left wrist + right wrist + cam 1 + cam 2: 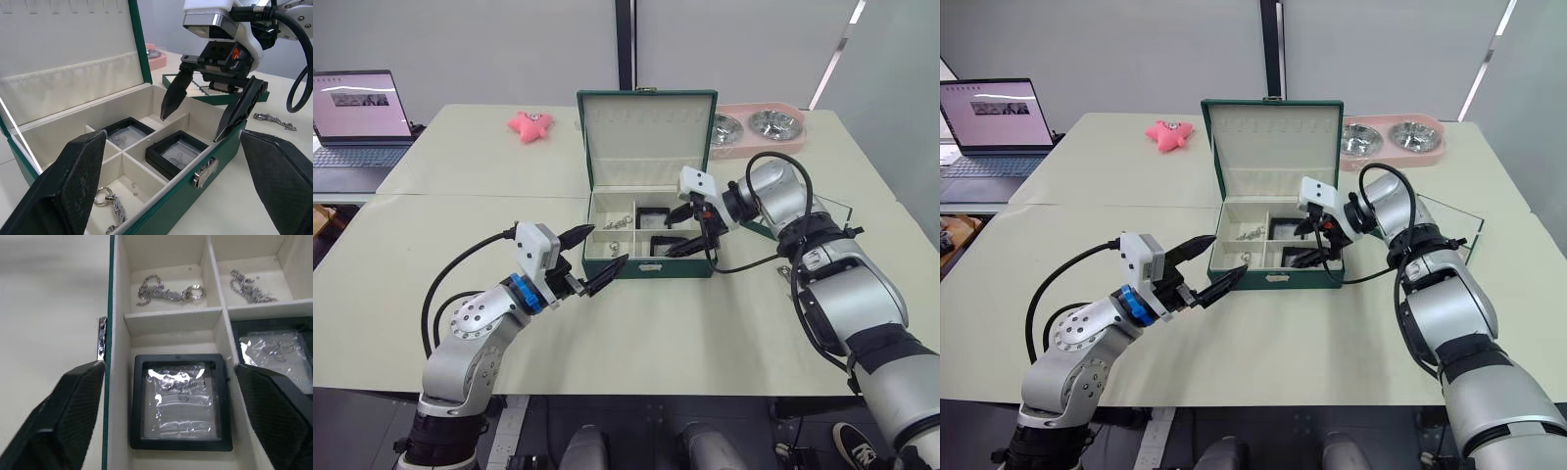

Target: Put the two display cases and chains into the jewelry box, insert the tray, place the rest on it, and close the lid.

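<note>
My right gripper (690, 230) hangs with its two black fingers spread wide and empty over the right front part of the large dark green jewelry box with cream lining (648, 266), one fingertip over the interior and the other near the front wall. Directly under it, in the front compartment, lies one flat square display case with a black frame and clear top (180, 401), level, silvery contents showing through; the second display case (124, 136) lies flat in the compartment just behind it. Thin silver chains (164, 291) sit in the two compartments at the box's left end, one with a small ring clasp. My left gripper (597, 262) hovers above the desk just in front of the box's front left corner, its fingers also parted and holding nothing, pointing at the box. The box stands near the middle of the pale cream desk (636, 323), long axis running left to right, its metal front clasp (204, 171) facing me, the hinged lid (646, 137) standing upright at the back. To the right of the box, a shallow green tray (832, 211) lies under my right arm, and another loose chain (274, 121) lies on the desk. Toward the far edge sit a pink star-shaped toy (530, 122) and a pink double-bowl feeder (759, 127); an open laptop (354, 113) is at the far left, with grey wall panels behind.
</note>
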### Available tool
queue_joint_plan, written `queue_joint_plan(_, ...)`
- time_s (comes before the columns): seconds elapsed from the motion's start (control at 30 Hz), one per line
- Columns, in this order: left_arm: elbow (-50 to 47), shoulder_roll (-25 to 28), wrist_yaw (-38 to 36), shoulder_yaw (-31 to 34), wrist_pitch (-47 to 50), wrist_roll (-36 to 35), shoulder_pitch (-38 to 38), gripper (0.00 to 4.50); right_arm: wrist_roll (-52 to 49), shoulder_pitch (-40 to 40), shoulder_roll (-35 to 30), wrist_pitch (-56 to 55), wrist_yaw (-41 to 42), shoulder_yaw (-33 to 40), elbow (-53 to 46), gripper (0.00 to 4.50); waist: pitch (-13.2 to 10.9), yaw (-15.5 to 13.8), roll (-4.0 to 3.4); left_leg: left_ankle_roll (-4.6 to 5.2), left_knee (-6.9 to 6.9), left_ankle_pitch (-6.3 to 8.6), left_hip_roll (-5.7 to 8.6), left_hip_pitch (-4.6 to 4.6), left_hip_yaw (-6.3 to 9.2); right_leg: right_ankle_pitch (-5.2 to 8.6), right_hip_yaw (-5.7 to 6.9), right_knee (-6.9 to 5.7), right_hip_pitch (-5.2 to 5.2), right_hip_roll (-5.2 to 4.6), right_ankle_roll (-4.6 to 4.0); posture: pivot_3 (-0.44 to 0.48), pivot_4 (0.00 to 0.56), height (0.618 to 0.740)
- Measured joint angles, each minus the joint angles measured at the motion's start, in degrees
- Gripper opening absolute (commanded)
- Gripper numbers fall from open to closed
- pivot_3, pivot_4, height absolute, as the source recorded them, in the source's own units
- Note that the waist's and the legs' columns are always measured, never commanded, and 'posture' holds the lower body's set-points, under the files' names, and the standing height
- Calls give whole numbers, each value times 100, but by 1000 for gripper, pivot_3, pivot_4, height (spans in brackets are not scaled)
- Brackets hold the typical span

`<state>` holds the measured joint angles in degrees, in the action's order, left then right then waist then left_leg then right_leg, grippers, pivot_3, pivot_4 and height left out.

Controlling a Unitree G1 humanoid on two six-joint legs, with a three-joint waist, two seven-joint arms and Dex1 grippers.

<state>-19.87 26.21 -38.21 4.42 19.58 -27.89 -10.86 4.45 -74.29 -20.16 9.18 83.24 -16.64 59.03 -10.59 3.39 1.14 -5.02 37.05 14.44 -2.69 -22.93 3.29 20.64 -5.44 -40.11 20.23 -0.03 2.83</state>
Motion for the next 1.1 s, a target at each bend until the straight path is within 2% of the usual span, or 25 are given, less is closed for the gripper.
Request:
queue_joint_plan(0.2, 17, 7, -3, -1, 59, 0, -76, 4500, -363, -84, -12, -84, -105, 541, -26, 4491, 0, 0, 0, 0, 0, 0, 1, -1, 0, 0, 0, 1, -1, 0, 0, 0, 150, 740)
queue_joint_plan(0.37, 21, 100, -19, 23, 273, -54, -67, 4500, -835, 352, -283, 99, -124, 1049, -620, 4491, 0, -6, 0, 1, -1, 0, 1, -2, 1, 0, 1, 4, -3, -1, 0, 0, 150, 740)
queue_joint_plan(0.47, 43, 342, -139, 163, 502, -217, -34, 4500, -1161, 1247, -676, 382, -323, 1397, -1567, 4491, 0, -45, 0, 1, -2, 0, 2, -9, 8, 0, 8, 9, -4, -3, 0, 0, 150, 740)
queue_joint_plan(0.73, 721, 1304, -527, 1208, 703, -358, 381, 4500, -1998, 4033, -1871, 1606, -1223, 2668, -4337, 4491, -2, -4, -3, 2, -9, 1, 1, -4, 0, 0, -3, 11, -4, 3, 0, 0, 150, 740)
queue_joint_plan(0.9, 1289, 1664, -751, 1688, 476, -223, 801, 4500, -2289, 5396, -1976, 1788, -1939, 3335, -5083, 4491, -3, 3, -4, 2, -9, 1, 1, -1, -4, 1, -8, 10, -4, 7, 1, 0, 150, 740)
queue_joint_plan(1.1, 2009, 1737, -761, 2085, 28, -34, 895, 4500, -2485, 6147, -1949, 1627, -2638, 3932, -5246, 4491, -3, -18, -4, 2, -10, 1, 2, 0, -2, 1, -5, 12, -8, 7, 1, 0, 150, 740)
